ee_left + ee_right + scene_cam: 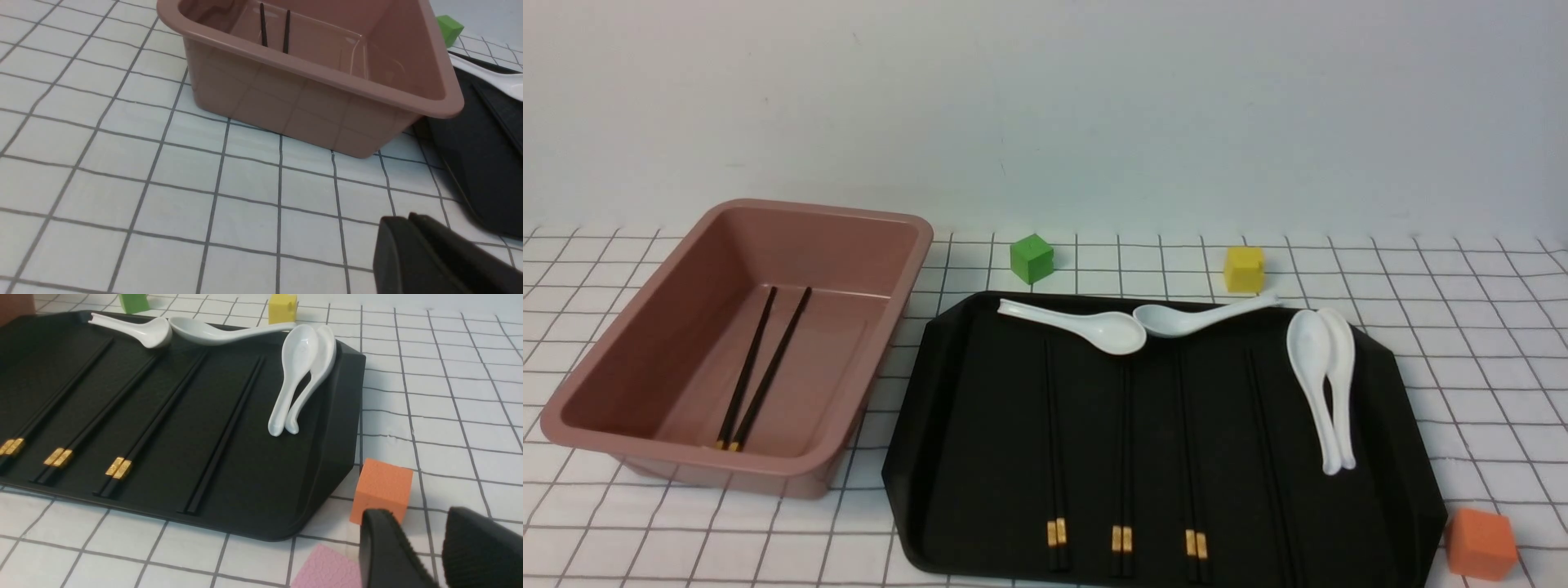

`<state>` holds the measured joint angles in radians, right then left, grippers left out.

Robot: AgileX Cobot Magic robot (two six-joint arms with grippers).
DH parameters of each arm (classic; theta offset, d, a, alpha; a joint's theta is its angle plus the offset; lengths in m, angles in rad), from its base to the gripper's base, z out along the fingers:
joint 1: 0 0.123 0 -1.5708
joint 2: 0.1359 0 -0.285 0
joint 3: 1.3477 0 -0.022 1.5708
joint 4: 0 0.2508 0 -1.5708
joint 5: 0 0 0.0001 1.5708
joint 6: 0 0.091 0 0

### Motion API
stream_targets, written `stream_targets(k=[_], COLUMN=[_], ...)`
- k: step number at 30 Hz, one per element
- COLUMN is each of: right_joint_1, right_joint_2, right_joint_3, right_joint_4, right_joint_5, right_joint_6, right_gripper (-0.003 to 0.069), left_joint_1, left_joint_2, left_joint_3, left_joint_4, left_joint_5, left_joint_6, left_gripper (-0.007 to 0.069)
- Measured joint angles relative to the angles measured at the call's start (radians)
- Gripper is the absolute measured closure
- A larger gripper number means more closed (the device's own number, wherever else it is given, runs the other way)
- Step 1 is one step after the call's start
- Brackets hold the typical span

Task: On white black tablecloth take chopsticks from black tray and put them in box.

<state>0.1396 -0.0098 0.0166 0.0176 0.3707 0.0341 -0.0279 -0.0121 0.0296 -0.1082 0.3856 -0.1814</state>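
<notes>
Chopsticks (pixel 1127 539) in glossy black tray (pixel 996 457), one pair's tips under a smooth white spoon (pixel 1112 331), pinkish plastic box (pixel 719 467) at ten o'clock, orange cube (pixel 1481 545) at four, right fingers (pixel 380 543) parted, left fingers (pixel 398 253) unclear.

The box (pixel 849 343) stood on the tablecloth (pixel 1486 327), left of the tray (pixel 1013 457), with 2 chopsticks (pixel 776 367) in it. On the tray lay 4 pairs of chopsticks, with 2 spoons (pixel 1107 331) behind and 2 to the right. Behind the tray sat 2 cubes (pixel 1032 260).
</notes>
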Motion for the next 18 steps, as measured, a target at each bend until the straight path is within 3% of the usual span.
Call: stream_targets(k=[18], right_joint_1=[0.0], right_joint_2=[0.0], right_joint_3=[0.0], right_joint_4=[0.0], right_joint_5=[0.0], right_joint_6=[0.0], right_gripper=[0.0419], left_joint_1=[0.0], left_joint_2=[0.0], left_joint_3=[0.0], left_joint_4=[0.0], left_joint_5=[0.0], left_joint_6=[0.0], left_gripper=[0.0585])
